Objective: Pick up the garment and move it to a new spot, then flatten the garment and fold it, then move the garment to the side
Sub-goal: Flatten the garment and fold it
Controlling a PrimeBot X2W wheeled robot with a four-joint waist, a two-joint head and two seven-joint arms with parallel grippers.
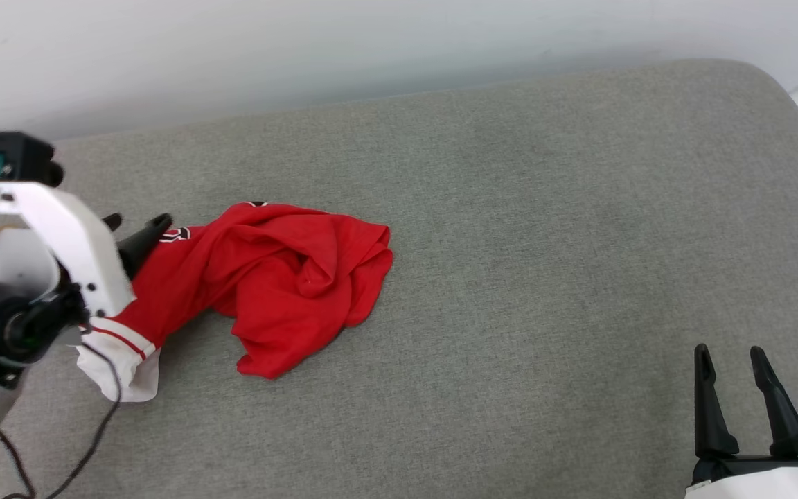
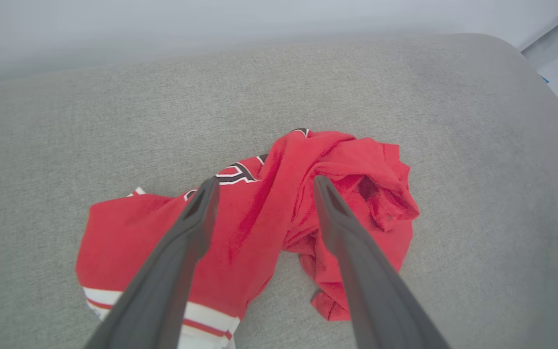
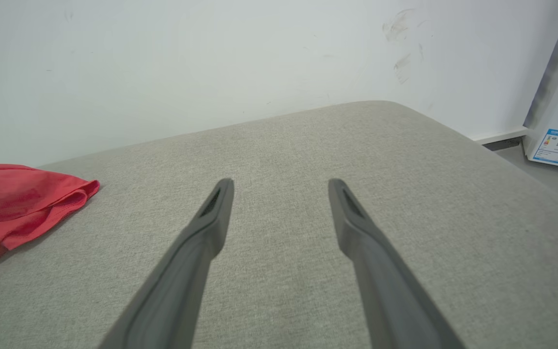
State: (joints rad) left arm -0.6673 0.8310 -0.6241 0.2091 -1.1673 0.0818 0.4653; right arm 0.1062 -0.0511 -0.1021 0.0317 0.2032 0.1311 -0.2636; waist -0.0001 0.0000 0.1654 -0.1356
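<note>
One crumpled red T-shirt garment (image 1: 281, 277) lies bunched on the left half of the grey fabric-covered padded surface (image 1: 544, 242), well apart from the surface's rounded right corner; folds swallow most of its shape, so neckline and hem cannot be made out. Its dark print with white outline (image 2: 234, 173) shows only as a fragment, unreadable; one white sleeve with a red stripe (image 1: 122, 353) pokes out at the lower left, partly behind the left arm's white forearm (image 1: 66, 235) in the head view and cut off by the bottom edge in the left wrist view. In the right wrist view the garment (image 3: 12, 198) is cut by the left edge.

The left gripper (image 1: 137, 223) hangs over the garment's left part (whether its tips touch the cloth cannot be told); its jaws are spread wide and released, red fabric (image 2: 259, 223) showing between the two dark fingers (image 2: 182, 252). The right gripper (image 1: 729, 351) sits at the lower right, well apart from the garment, jaws likewise parted and grasping nothing, bare grey fabric between its two fingers (image 3: 196, 242).

One thin dark cable (image 1: 94, 430) trails beneath the left arm; one white cabinet with a blue label (image 3: 557, 140) is cut off at the right edge.
</note>
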